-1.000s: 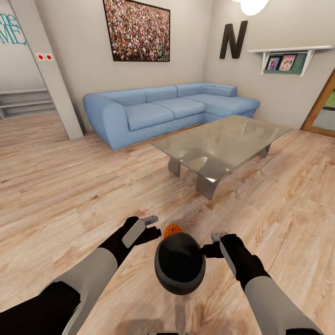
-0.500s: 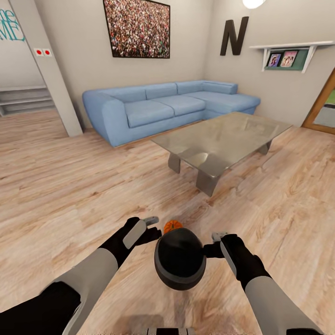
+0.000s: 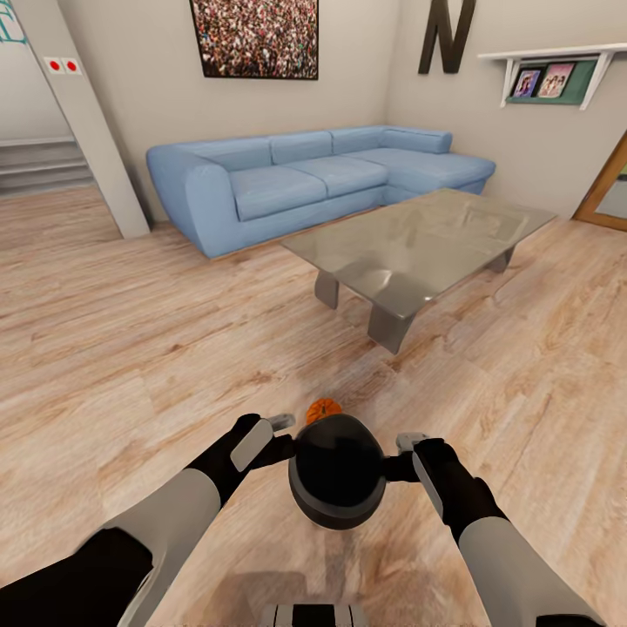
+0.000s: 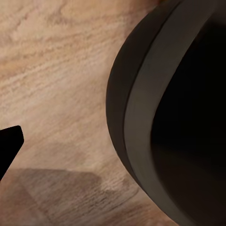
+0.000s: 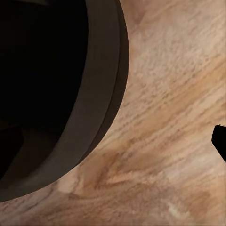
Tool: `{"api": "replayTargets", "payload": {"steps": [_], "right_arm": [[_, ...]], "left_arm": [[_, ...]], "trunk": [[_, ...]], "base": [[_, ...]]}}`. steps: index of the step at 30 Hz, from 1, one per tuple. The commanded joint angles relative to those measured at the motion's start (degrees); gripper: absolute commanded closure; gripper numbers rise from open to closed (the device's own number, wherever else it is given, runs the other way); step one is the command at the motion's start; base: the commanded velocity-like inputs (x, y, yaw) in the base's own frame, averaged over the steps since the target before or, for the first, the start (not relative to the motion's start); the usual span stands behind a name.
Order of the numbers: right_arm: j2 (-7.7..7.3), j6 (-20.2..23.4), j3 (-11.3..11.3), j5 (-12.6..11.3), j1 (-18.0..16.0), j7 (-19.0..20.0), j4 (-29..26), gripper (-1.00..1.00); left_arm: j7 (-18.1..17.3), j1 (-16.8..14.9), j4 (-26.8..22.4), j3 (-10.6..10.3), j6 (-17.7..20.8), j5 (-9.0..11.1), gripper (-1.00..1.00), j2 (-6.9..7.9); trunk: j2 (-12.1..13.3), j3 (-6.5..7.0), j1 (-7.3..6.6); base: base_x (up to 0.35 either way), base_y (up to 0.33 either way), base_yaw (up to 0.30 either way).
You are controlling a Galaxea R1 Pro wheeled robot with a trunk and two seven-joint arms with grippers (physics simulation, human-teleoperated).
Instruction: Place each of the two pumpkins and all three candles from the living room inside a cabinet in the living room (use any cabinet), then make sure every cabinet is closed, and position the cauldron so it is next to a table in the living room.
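Head view, item 1: round black wide-mouthed cauldron (image 3: 337, 470), standing on the pale wood plank floor (image 3: 131, 348) between both grippers at 6 o'clock of the picture. Its mouth faces up toward the camera; being round, it shows no clear long axis. Interior is dark, contents not discernible.

Item 2: left gripper (image 3: 283, 435), at 9 o'clock of the cauldron, against its rim. Right gripper (image 3: 402, 453), at 3 o'clock of the cauldron, against the opposite rim. A fingertip of each shows clear of the pot in the wrist views; the jaws are spread wide.

Item 3: small orange ribbed pumpkin (image 3: 323, 409), on the floor at 12 o'clock of the cauldron, lower part cut off by the pot's rim.

Item 4: low rectangular glass-topped coffee table (image 3: 418, 248) on grey legs, well apart from the cauldron toward 1 o'clock.

Item 5: light blue corner sofa (image 3: 296, 187), beyond the table at 12 o'clock, against a beige wall.

Wall fittings: crowd picture (image 3: 254, 37), top cut off; dark letter N (image 3: 448, 35), top cut off; white shelf (image 3: 553, 59) with small framed photos.

Left wrist view: dark cauldron wall and rim (image 4: 155, 117) over wood floor; one dark fingertip (image 4: 8, 147) at the edge.
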Motion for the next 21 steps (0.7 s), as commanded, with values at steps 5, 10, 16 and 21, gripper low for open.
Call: {"api": "replayTargets", "payload": {"steps": [5, 10, 16, 21], "right_arm": [[0.08, -0.08, 0.03, 0.05, 0.00, 0.00, -0.07, -1.00], [0.15, -0.09, 0.03, 0.05, 0.00, 0.07, -0.09, -1.00], [0.25, -0.09, 0.11, 0.13, 0.00, 0.09, -0.17, -1.00], [0.19, -0.09, 0.06, 0.14, 0.00, 0.09, -0.18, -1.00]], "left_arm": [[-0.01, 0.00, -0.01, 0.00, 0.01, 0.01, -1.00, -0.01], [-0.04, 0.00, -0.02, 0.00, -0.06, 0.01, -1.00, -0.01], [-3.52, 0.00, 0.12, 0.00, -0.16, 0.01, -1.00, 0.02], [-4.41, 0.00, 0.25, 0.00, -0.16, 0.01, -1.00, 0.03]], "trunk": [[-0.07, -1.11, 0.12], [-0.14, -2.22, 0.25], [-0.22, -3.55, 0.41], [-0.29, -4.66, 0.54]], "base": [[0.000, 0.000, 0.000], [0.000, 0.000, 0.000], [0.000, 0.000, 0.000], [0.000, 0.000, 0.000]]}}
